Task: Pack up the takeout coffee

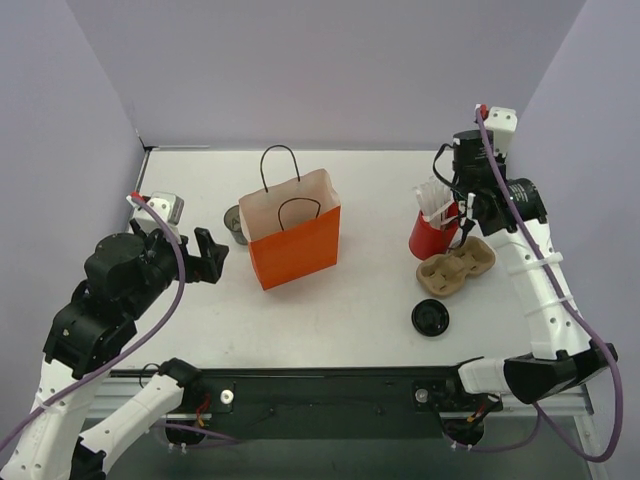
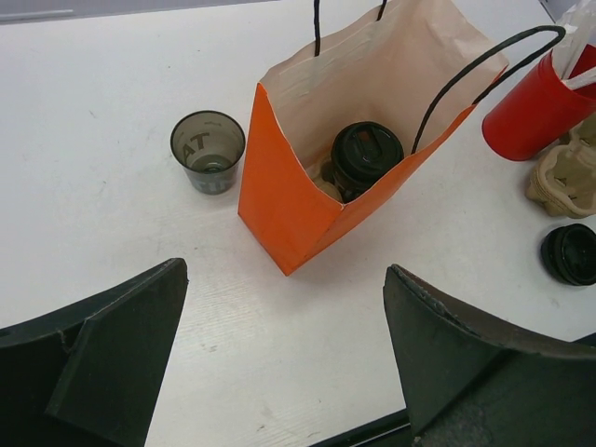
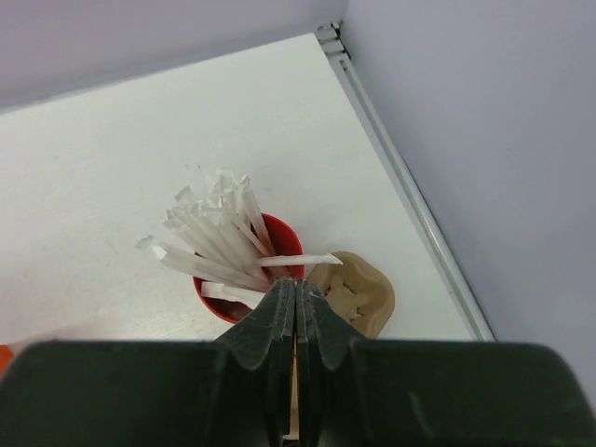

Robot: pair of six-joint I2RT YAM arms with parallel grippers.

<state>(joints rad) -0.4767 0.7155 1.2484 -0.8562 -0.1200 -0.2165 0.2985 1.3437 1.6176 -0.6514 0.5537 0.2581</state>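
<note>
The takeout coffee (image 2: pixel 366 156), a dark cup with a black round lid, stands inside the orange paper bag (image 2: pixel 279 214), on what looks like a tan holder. In the top view the bag (image 1: pixel 295 245) hides it. My left gripper (image 2: pixel 284 270) is open and empty, high over the table just left of the bag (image 1: pixel 213 255). My right gripper (image 3: pixel 296 284) is shut just above the red cup (image 3: pixel 279 237) of white wrapped straws. A thin wrapped straw shows between its fingers. In the top view the right gripper (image 1: pixel 466 228) is at the cup's right rim.
A lidless dark see-through cup (image 1: pixel 236 222) stands just left of the bag's back corner. A tan cardboard cup carrier (image 1: pixel 457 265) lies by the red cup (image 1: pixel 430 238). A loose flat black lid (image 1: pixel 430 318) lies nearer the front. The right wall is close to the right arm.
</note>
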